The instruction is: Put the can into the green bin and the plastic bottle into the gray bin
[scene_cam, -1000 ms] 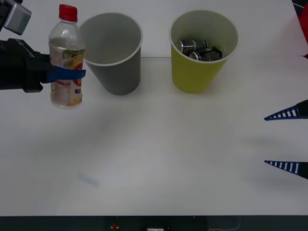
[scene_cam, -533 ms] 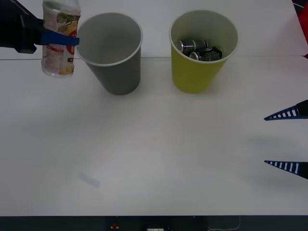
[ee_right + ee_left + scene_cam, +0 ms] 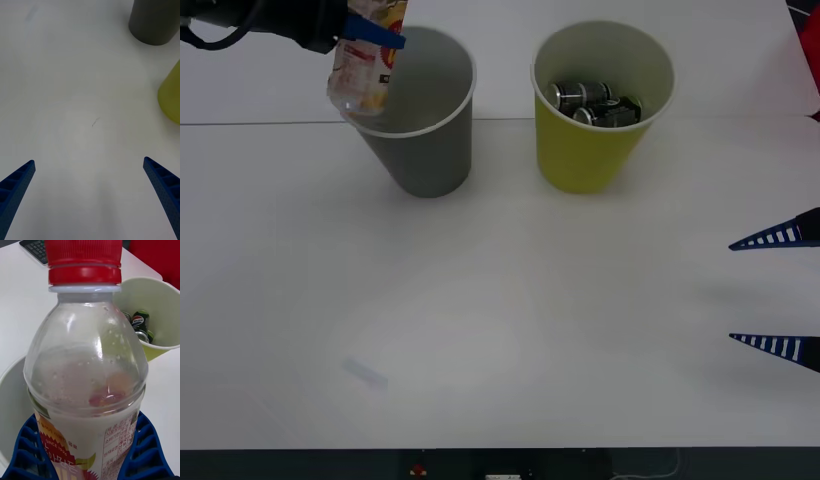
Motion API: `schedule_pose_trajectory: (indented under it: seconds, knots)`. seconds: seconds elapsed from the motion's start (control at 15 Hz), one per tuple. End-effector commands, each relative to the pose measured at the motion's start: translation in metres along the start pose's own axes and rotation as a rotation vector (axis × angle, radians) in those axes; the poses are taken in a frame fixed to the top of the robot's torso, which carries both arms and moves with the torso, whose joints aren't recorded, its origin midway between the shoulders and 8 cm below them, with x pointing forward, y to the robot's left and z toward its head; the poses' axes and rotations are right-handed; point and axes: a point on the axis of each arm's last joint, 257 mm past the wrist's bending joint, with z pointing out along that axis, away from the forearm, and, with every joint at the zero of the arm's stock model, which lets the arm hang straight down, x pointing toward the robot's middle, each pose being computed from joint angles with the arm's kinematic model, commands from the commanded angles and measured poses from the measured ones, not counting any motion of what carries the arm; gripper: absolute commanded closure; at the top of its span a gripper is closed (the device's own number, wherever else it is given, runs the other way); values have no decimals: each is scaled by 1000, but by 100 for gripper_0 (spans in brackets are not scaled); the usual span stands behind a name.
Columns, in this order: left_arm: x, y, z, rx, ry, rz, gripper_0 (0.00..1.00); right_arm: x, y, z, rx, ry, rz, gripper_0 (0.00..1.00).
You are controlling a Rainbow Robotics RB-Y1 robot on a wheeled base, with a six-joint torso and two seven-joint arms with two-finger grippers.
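Note:
My left gripper [image 3: 370, 32] is shut on the plastic bottle [image 3: 363, 68], holding it tilted in the air over the left rim of the gray bin [image 3: 423, 130]. In the left wrist view the clear plastic bottle [image 3: 88, 375] with its red cap sits between the blue fingers [image 3: 26, 450], above the gray bin [image 3: 11, 405]. The green bin [image 3: 595, 110] stands to the right of the gray one and holds cans [image 3: 595, 102]; the cans [image 3: 138, 324] also lie inside the green bin [image 3: 157, 296] in the left wrist view. My right gripper [image 3: 778, 292] is open and empty at the right edge.
The white table [image 3: 500, 300] stretches wide in front of both bins. In the right wrist view the gray bin [image 3: 155, 22] and the green bin [image 3: 170, 97] stand far ahead of the open fingers. A keyboard [image 3: 35, 249] lies behind the bins.
The left arm has lifted the bottle and carried it rightward, from beside the gray bin to above its left rim, tilting it. The right arm has not moved.

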Motion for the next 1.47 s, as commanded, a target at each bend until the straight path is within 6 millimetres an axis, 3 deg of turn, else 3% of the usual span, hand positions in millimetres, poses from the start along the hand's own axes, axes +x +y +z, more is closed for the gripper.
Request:
schedule_pose_trajectory:
  seconds: [0.07,0.47,0.53,0.6,0.67,0.93,1.2,1.47]
  knots:
    - [-12,12,21,-35,7,13,100,0,0,0,0,0,0,0]
    - [-10,27,30,-81,15,75,99,0,0,0,0,0,0,0]
    - [-10,27,30,-83,16,81,80,0,0,0,0,0,0,0]
    - [-10,27,30,-82,17,105,16,0,0,0,0,0,0,0]
    - [-10,27,30,-83,16,119,0,0,0,0,0,0,0,0]
    - [-12,23,26,-59,11,171,0,0,0,0,0,0,0,0]
    - [-4,11,3,25,-47,160,0,0,0,0,0,0,0,0]
    - [26,7,-29,90,-139,217,0,0,0,0,0,0,0,0]
